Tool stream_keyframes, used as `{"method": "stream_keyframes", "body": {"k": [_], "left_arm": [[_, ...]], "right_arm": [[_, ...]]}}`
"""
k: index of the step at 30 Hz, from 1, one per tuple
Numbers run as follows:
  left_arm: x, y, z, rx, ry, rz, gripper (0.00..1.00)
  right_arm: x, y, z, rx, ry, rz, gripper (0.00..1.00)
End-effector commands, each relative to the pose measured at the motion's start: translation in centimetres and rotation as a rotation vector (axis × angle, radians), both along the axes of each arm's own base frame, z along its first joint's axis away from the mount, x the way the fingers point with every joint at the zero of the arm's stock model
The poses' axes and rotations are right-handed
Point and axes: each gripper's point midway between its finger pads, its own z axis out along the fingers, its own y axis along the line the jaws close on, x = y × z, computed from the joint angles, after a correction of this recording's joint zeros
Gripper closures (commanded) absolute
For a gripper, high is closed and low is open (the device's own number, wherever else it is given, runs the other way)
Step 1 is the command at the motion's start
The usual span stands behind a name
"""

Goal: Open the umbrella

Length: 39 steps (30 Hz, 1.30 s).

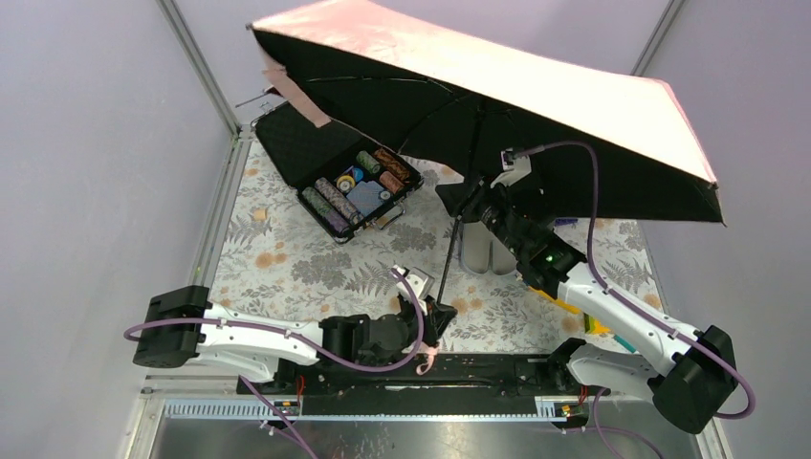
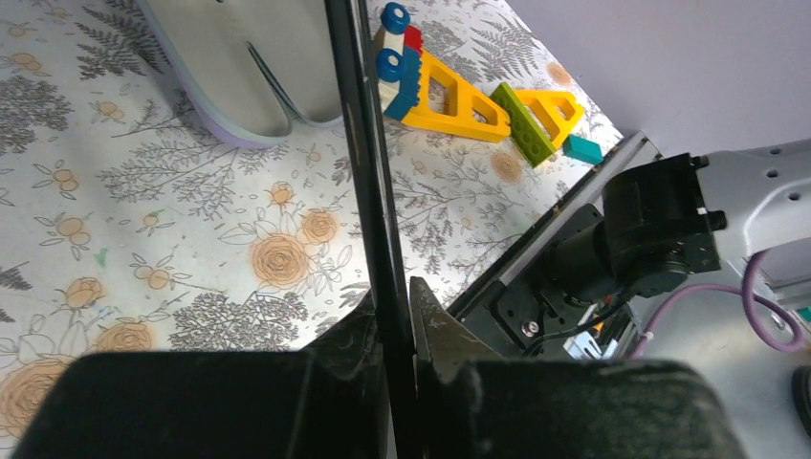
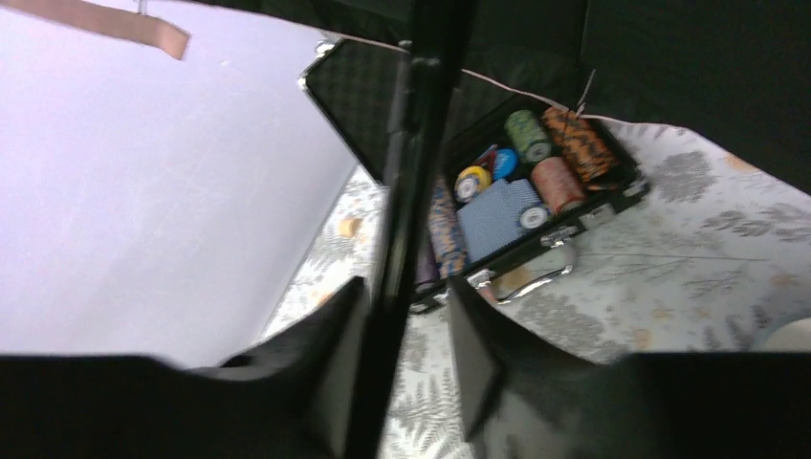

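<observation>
The umbrella (image 1: 497,86) is spread open, its pale pink canopy tilted over the back of the table with the black inner side facing down. Its thin black shaft (image 1: 451,251) slants down to my left gripper (image 1: 435,320), which is shut on the shaft's lower end; in the left wrist view the shaft (image 2: 368,172) runs up from between the closed fingers (image 2: 435,325). My right gripper (image 1: 469,201) is at the upper shaft under the canopy. In the right wrist view the shaft (image 3: 416,143) lies against one finger (image 3: 335,325), with a gap to the other.
An open black case (image 1: 354,182) of poker chips and cards sits at the back left, partly under the canopy. The lilac-grey sleeve (image 1: 488,256) lies mid-table by the shaft. Toy bricks (image 2: 459,91) lie near the right arm's base.
</observation>
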Motion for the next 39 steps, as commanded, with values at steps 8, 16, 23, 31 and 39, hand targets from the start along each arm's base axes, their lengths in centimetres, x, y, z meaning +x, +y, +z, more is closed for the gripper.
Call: {"method": "stream_keyframes", "body": {"k": [8, 16, 23, 31, 39], "left_arm": [[1.1, 0.3, 3.4, -0.028, -0.086, -0.002, 0.24], [3.2, 5.7, 1.4, 0.027, -0.139, 0.038, 0.04], [7.1, 11.0, -0.7, 0.052, -0.133, 0.180, 0.01], [9.8, 14.3, -2.3, 0.068, -0.096, 0.268, 0.01], [12.4, 17.1, -3.5, 0.070, -0.064, 0.384, 0.01]], "right_arm": [[-0.4, 1.4, 7.5, 0.083, -0.201, 0.064, 1.00], [4.0, 2.2, 6.2, -0.056, -0.404, -0.038, 1.00], [5.8, 3.2, 2.2, -0.058, -0.384, -0.029, 0.83], [5.2, 2.7, -0.6, -0.119, -0.317, -0.015, 0.08], [3.5, -0.1, -6.6, -0.237, -0.192, -0.049, 0.00]]}}
